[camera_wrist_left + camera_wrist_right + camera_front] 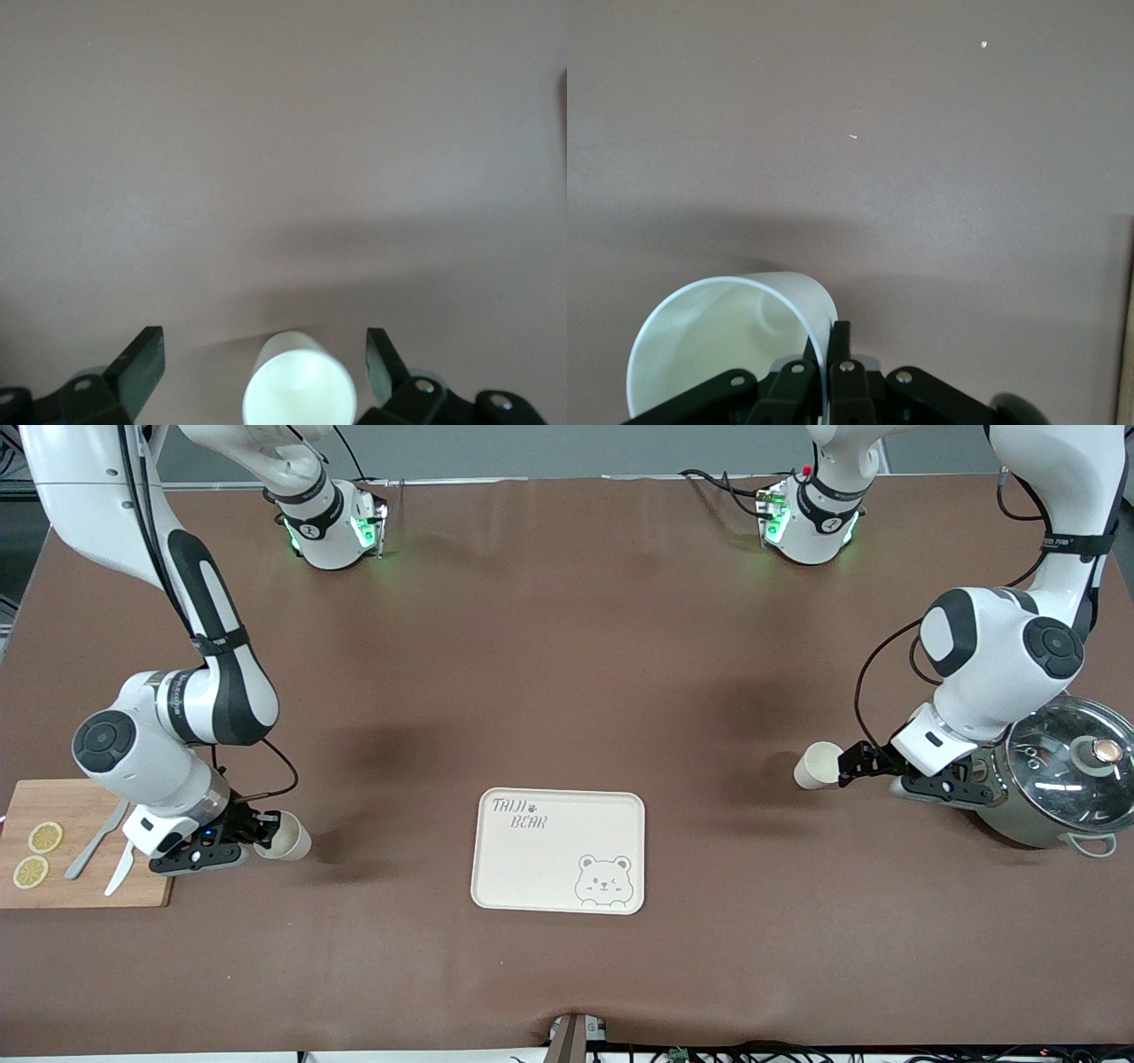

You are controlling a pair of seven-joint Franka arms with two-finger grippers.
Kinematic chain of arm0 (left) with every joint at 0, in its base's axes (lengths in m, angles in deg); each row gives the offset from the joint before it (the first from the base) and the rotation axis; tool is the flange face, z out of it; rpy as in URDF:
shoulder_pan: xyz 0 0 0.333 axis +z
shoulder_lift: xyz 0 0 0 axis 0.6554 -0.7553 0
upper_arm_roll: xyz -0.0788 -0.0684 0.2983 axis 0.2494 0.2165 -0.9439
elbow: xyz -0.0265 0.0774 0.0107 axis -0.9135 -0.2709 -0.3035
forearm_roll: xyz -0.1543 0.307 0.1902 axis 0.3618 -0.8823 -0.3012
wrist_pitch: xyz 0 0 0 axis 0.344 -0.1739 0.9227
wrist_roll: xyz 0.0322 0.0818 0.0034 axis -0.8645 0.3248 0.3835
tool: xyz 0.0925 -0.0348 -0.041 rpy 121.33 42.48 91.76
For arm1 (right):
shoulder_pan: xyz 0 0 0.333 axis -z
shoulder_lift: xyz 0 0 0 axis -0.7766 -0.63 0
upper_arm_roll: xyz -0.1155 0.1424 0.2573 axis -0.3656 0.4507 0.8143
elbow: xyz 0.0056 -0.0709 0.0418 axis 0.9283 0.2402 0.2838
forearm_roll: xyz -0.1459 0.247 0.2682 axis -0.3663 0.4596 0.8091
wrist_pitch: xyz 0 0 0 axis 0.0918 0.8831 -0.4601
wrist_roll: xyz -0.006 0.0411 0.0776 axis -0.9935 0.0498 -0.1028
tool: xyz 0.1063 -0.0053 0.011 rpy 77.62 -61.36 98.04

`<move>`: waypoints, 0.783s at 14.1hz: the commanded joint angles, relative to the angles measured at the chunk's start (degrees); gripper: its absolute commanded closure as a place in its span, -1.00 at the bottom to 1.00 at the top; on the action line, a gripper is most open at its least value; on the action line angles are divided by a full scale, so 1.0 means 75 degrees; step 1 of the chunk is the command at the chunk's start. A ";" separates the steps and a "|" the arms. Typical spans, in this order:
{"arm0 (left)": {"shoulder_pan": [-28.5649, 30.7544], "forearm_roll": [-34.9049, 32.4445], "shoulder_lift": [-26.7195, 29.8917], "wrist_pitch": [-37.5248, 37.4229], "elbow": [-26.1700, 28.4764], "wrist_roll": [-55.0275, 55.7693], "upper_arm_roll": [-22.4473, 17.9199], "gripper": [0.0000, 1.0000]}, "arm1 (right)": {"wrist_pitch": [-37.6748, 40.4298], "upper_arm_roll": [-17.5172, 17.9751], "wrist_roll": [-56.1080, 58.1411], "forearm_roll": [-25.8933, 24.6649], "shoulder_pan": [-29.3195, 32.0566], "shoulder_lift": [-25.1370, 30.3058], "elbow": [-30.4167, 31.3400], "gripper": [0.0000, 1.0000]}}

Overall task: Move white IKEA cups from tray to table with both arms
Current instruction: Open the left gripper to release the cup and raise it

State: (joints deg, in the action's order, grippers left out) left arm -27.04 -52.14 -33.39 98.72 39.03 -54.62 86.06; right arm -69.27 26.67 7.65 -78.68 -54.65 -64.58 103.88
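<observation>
One white cup (817, 764) stands upright on the brown table, beside the pot at the left arm's end. My left gripper (846, 764) is well above its mouth and open. In the left wrist view the cup (299, 387) sits between the spread fingers (142, 359) with a gap on each side. My right gripper (264, 834) is shut on the rim wall of the second white cup (288, 837), upright beside the cutting board. In the right wrist view one finger is inside the cup (718, 341) and one outside, at the gripper (833, 335).
A cream bear tray (532, 868) lies in the middle, nearer the front camera than both cups. A wooden board (89, 890) holds lemon slices (44, 837) and cutlery (96, 840) at the right arm's end. A steel pot with a glass lid (1067, 775) stands beside the left arm.
</observation>
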 commanded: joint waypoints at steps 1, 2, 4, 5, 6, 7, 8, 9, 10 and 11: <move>-0.0413 -0.0201 -0.0461 -0.0188 -0.0687 0.0917 0.0021 -1.00 | -0.0256 0.0113 0.0059 -0.0066 0.0095 -0.0081 0.0046 1.00; -0.0530 -0.0505 -0.0555 -0.0200 -0.0863 0.1327 0.0032 -1.00 | -0.0338 0.0113 0.0059 -0.0066 0.0095 -0.0150 0.0046 1.00; -0.0811 -0.0939 -0.0719 -0.0258 -0.1156 0.2206 0.0032 -1.00 | -0.0444 0.0113 0.0059 -0.0066 0.0095 -0.0209 0.0046 1.00; -0.0951 -0.1034 -0.0767 -0.0433 -0.1285 0.2535 0.0021 -1.00 | -0.0456 0.0113 0.0059 -0.0066 0.0095 -0.0221 0.0046 1.00; -0.1092 -0.1035 -0.0837 -0.0678 -0.1495 0.2770 0.0021 -1.00 | -0.0491 0.0113 0.0059 -0.0066 0.0095 -0.0245 0.0046 1.00; -0.1267 -0.1035 -0.0895 -0.0855 -0.1637 0.2993 0.0009 -1.00 | -0.0526 0.0113 0.0059 -0.0054 0.0083 -0.0303 0.0046 1.00; -0.1420 -0.1047 -0.0908 -0.1019 -0.1789 0.3250 -0.0026 -1.00 | -0.0654 0.0113 0.0047 -0.0042 0.0094 -0.0350 0.0046 1.00; -0.1514 -0.1186 -0.0896 -0.1276 -0.1988 0.3427 -0.0038 -1.00 | -0.0725 0.0125 0.0047 -0.0042 0.0083 -0.0385 0.0046 1.00; -0.1562 -0.1303 -0.0884 -0.1719 -0.2314 0.3498 -0.0049 -1.00 | -0.0749 0.0125 0.0047 -0.0042 0.0083 -0.0443 0.0046 1.00; -0.1597 -0.1316 -0.0849 -0.2280 -0.2666 0.3499 -0.0131 -1.00 | -0.0807 0.0125 0.0047 -0.0042 0.0083 -0.0467 0.0046 1.00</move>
State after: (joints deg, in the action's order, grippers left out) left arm -38.26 -60.18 -39.39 88.46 24.79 -29.78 86.13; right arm -73.97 26.90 7.67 -78.68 -54.66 -67.76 103.90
